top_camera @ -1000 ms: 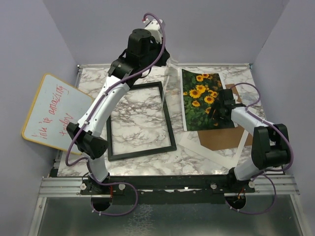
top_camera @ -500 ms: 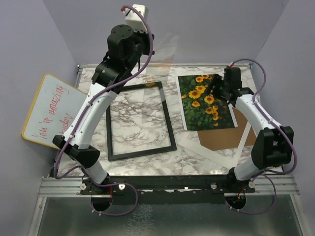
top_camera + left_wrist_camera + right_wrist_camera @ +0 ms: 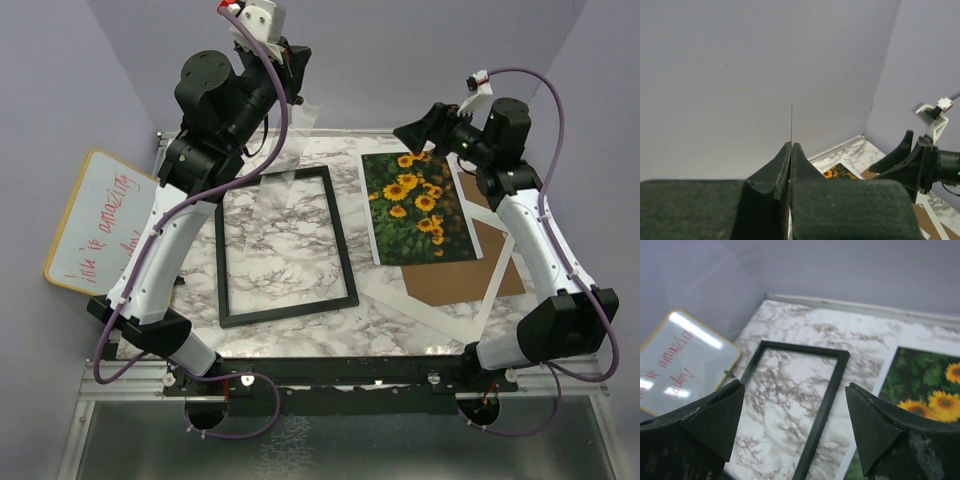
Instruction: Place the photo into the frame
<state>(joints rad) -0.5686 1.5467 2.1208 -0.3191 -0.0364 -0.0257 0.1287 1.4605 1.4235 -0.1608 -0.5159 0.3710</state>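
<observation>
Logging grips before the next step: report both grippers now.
Left gripper: closed on the clear pane, seen edge-on.
Right gripper: open, holding nothing.

Robot lab test cell indicated. Marble-patterned desk [image 3: 300, 330] enclosed by plain lilac panels [image 3: 420, 60] at 9, 12 and 3 o'clock. Left arm [image 3: 165, 250] and right arm [image 3: 540, 240] bolted to aluminium rail [image 3: 120, 378] at 6 o'clock. Purple cables [image 3: 240, 436] looped beneath. Handwritten whiteboard [image 3: 100, 230] propped at 9 o'clock.
</observation>
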